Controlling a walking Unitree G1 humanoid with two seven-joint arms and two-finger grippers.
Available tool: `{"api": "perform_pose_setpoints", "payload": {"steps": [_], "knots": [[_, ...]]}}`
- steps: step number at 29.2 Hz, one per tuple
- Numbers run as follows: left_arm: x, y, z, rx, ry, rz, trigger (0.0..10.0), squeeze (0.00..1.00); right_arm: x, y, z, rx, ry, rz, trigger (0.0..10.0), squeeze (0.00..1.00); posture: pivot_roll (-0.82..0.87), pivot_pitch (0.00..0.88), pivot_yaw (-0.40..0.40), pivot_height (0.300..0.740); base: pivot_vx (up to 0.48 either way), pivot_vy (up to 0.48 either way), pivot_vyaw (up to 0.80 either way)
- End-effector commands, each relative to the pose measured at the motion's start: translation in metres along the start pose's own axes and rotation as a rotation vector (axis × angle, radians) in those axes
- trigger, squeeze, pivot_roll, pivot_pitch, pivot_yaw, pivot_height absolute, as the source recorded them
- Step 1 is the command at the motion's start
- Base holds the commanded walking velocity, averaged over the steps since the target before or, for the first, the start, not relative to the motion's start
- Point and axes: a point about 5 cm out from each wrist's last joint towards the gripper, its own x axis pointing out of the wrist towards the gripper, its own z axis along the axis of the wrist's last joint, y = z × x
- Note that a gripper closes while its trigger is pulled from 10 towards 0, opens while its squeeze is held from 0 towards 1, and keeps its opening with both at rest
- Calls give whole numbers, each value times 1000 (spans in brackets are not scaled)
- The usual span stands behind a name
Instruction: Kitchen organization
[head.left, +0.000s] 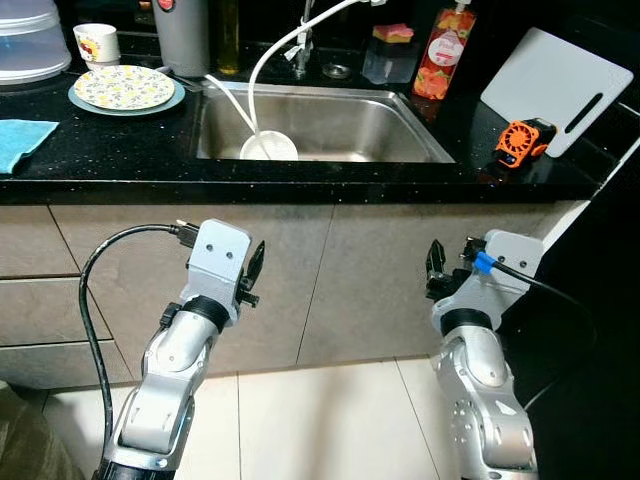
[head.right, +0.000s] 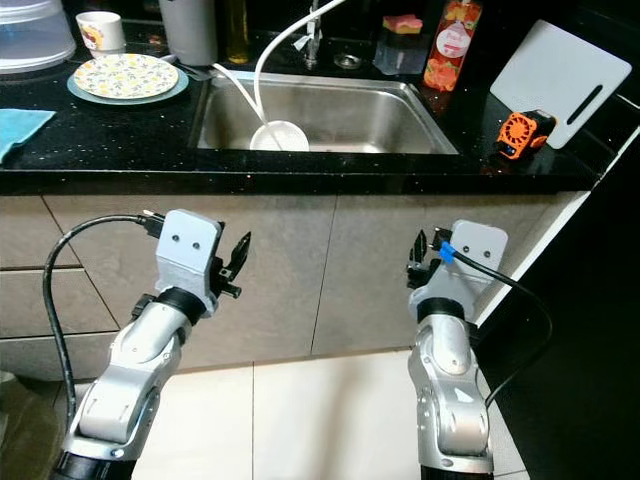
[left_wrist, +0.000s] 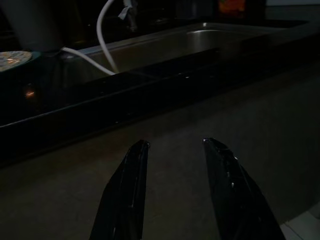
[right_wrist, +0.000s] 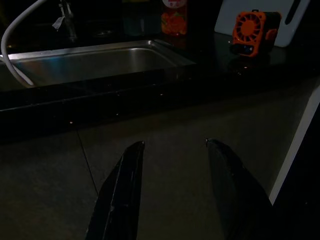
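Black countertop (head.left: 120, 160) ahead, sink (head.left: 320, 125) holding white bowl (head.left: 269, 147); plate (head.left: 125, 88), cup (head.left: 97, 43) far left. My left gripper (left_wrist: 172, 145) and right gripper (right_wrist: 174, 146) open, empty, below counter edge. Nothing tidied yet, judging so.

The black tabletop (head.left: 110, 150) holds a floral plate (head.left: 125, 88) and a blue cloth (head.left: 20, 140) at left. An orange fan (head.left: 522, 141) and white cutting board (head.left: 555, 85) sit right of the sink (head.left: 400, 120).

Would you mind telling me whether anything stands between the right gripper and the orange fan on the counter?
Yes: the counter edge. The right gripper, open and empty, sits below the countertop facing the cabinet front, while the orange fan rests on top beside the white cutting board. Above the counter, nothing visible blocks the fan.
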Motion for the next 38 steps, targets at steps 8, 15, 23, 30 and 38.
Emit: {"api": "perform_pose_setpoints", "payload": {"steps": [8, 15, 23, 30, 38], "knots": [[0, 0, -9, 53, 7, 14, 10000, 0, 2, -3, 0, -7, -15, -21, 10000, 0, 139, 53, -88, 740, 0, 0, 0], [0, -5, -12, 41, 17, -13, 10000, 0, 5, -3, -1, -8, -18, -14, 10000, 0, 140, 53, -81, 740, 0, 0, 0], [1, -7, -15, 51, 19, -24, 10000, 0, 6, -2, -1, -3, -20, -13, 10000, 0, 140, 46, -66, 740, 0, 0, 0], [1, -9, -16, 54, 20, -32, 10000, 0, 6, -3, -2, -3, -20, -13, 10000, 0, 140, 38, -69, 740, 0, 0, 0], [1, -12, -17, 53, 19, -34, 10000, 0, 6, -4, -4, -9, -15, -7, 10000, 0, 145, 27, -82, 740, 0, 0, 0]]}}
